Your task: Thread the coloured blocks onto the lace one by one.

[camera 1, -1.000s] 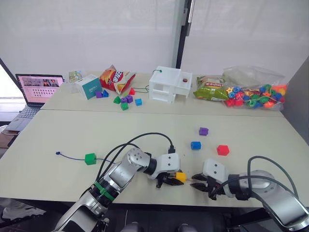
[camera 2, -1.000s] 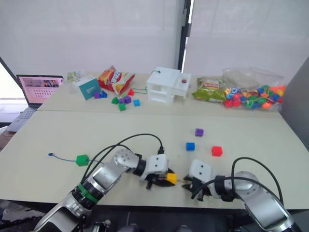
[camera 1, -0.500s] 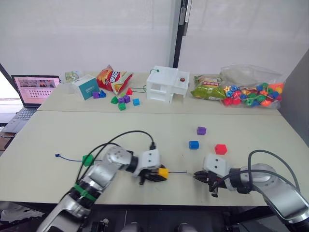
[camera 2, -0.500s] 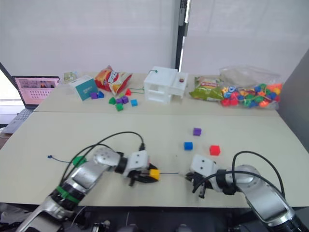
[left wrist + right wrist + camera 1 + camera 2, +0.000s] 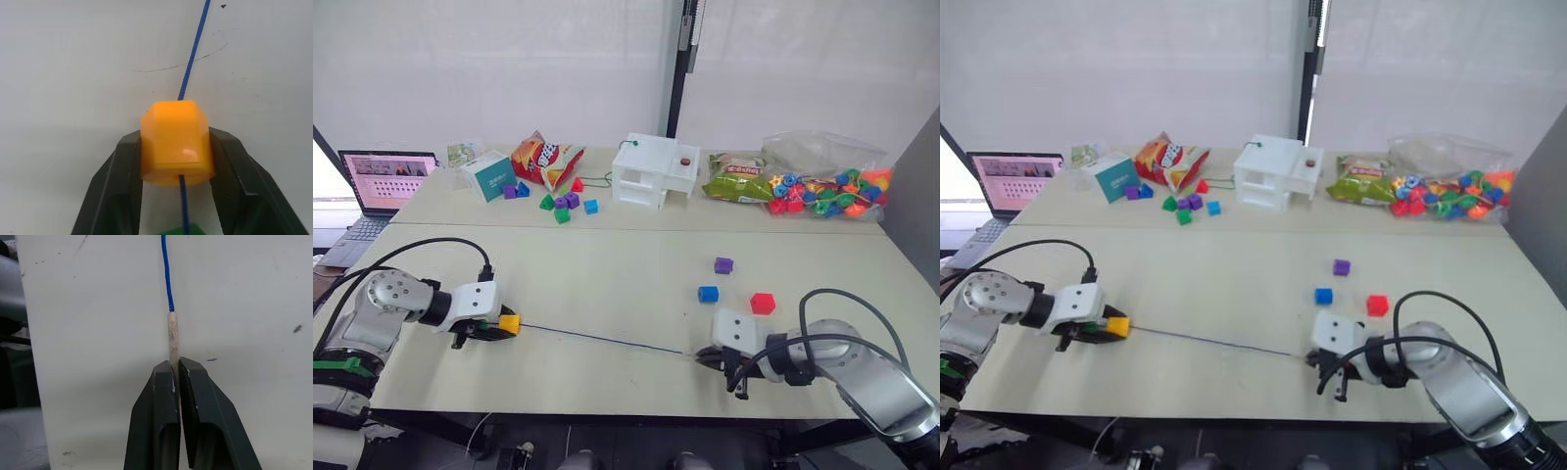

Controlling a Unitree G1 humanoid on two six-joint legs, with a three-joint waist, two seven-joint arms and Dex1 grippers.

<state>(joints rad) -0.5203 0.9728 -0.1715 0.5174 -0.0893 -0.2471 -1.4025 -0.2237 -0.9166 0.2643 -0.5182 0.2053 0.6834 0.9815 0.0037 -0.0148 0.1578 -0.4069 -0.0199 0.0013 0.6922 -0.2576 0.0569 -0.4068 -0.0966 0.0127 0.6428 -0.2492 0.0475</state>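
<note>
My left pincer is squeezed tight on the yellow block. 1 black finger presses each side of it. The blue lace goes right through the hole in the yellow block. Just behind the yellow block, between my fingers, I can see a bit of the green block, and the lace runs down to it.

My right pincer is pinched shut on the pale stiff tip of the lace. Only the end of the tip is between my fingers. The rest of the tip sticks out in front, and then the blue cord starts.

The lace is pulled in a straight line across the table, from my left pincer on the left side to my right pincer on the right side. Both are near the front edge of the table.

3 more blocks lie loose on the table, just past my right pincer. They are the purple block, the blue block and the red block.

Far back on the table there is a white box, a clear bag of beads, a red snack bag and a little pile of small blocks. A laptop sits at the far left.
</note>
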